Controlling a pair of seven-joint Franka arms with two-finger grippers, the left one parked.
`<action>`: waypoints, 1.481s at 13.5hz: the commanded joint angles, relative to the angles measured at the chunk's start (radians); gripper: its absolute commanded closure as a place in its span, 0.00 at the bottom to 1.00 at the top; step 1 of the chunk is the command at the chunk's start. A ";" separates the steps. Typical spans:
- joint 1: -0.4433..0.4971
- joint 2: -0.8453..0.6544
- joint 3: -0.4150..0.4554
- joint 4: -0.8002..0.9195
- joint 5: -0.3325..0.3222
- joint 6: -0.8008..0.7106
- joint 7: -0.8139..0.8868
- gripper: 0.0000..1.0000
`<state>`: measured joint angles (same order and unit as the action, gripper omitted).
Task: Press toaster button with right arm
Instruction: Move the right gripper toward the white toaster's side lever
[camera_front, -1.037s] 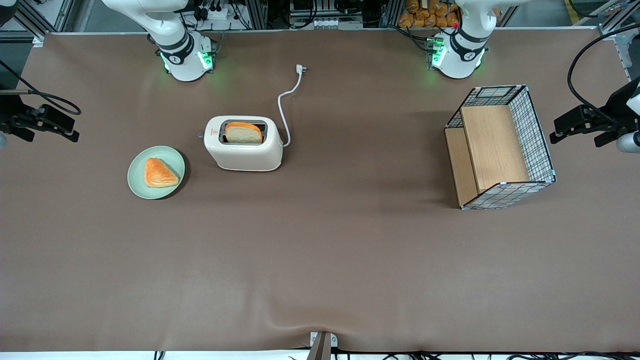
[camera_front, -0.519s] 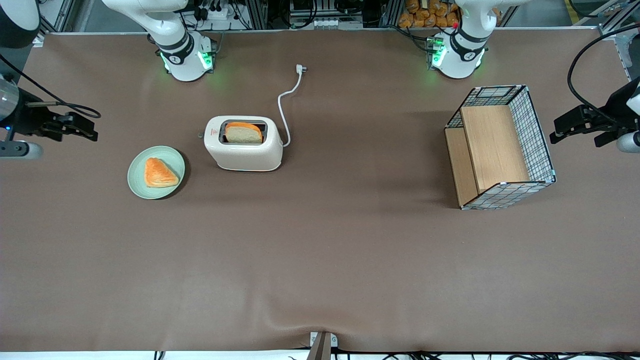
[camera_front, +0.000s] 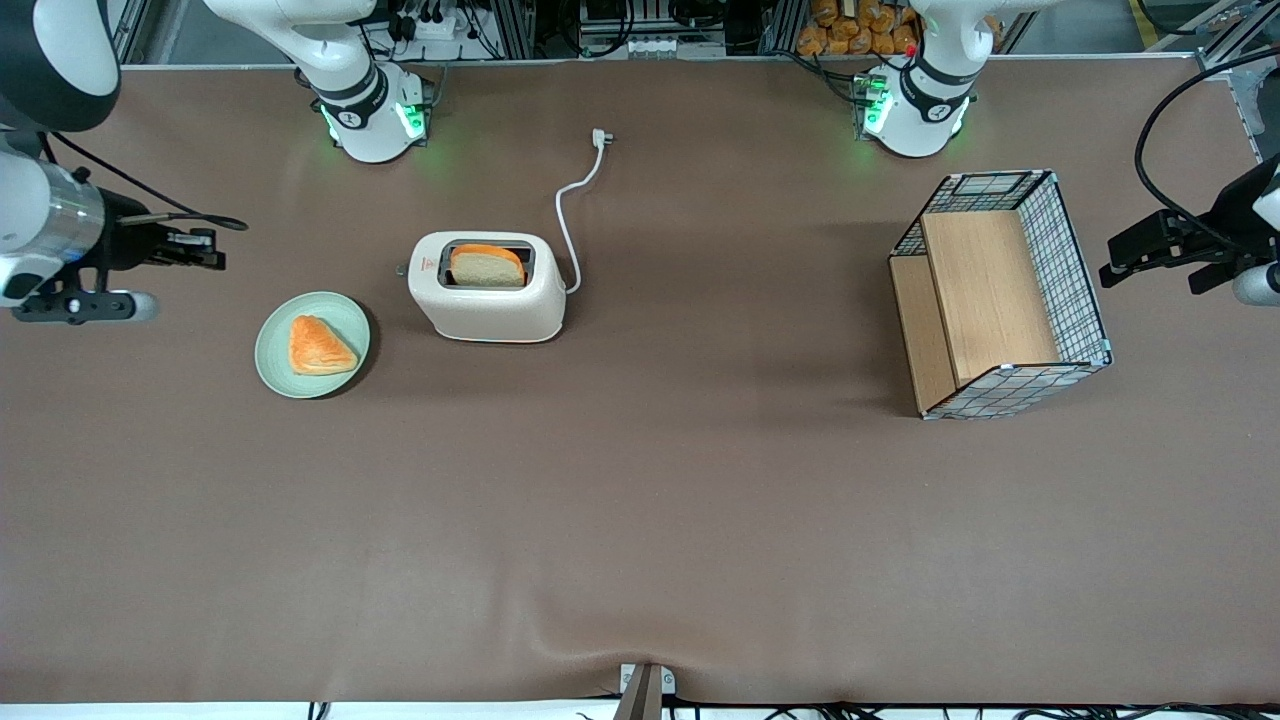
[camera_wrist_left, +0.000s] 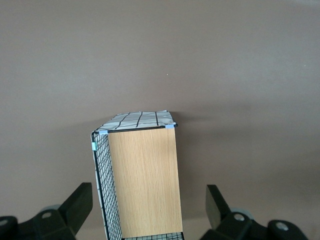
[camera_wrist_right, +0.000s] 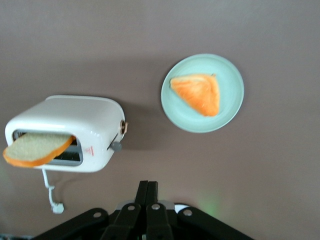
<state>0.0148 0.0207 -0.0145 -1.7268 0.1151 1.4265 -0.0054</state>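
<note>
**Inspector:** One toaster (camera_front: 487, 287) stands on the desk (camera_front: 640, 520), a bread slice (camera_front: 487, 266) upright in its slot, beside a green plate (camera_front: 312, 344) carrying a pastry (camera_front: 319, 346). The toaster button (camera_wrist_right: 116, 146), a small grey lever nub, projects from the narrow end facing the plate.

**Assistant:** And the right arm (camera_front: 45, 215)?

**Inspector:** At the working end of the desk, above the surface, well apart from the toaster. Its gripper (camera_wrist_right: 146, 192) has the fingers (camera_wrist_right: 151, 194) pressed together, holding nothing.

**Assistant:** Handling?

**Inspector:** My judgement: a rigid plastic shell, light, liable to slide or tip under sideways force. No grasp is needed. Set the closed tip on top of the nub and push straight down along its track.
</note>
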 joint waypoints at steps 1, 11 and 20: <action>-0.004 -0.085 0.001 -0.155 0.073 0.059 -0.001 1.00; -0.023 -0.242 -0.004 -0.657 0.282 0.418 -0.085 1.00; 0.034 -0.209 -0.001 -0.807 0.448 0.646 -0.166 1.00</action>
<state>0.0222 -0.1809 -0.0195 -2.4911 0.5209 2.0117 -0.1374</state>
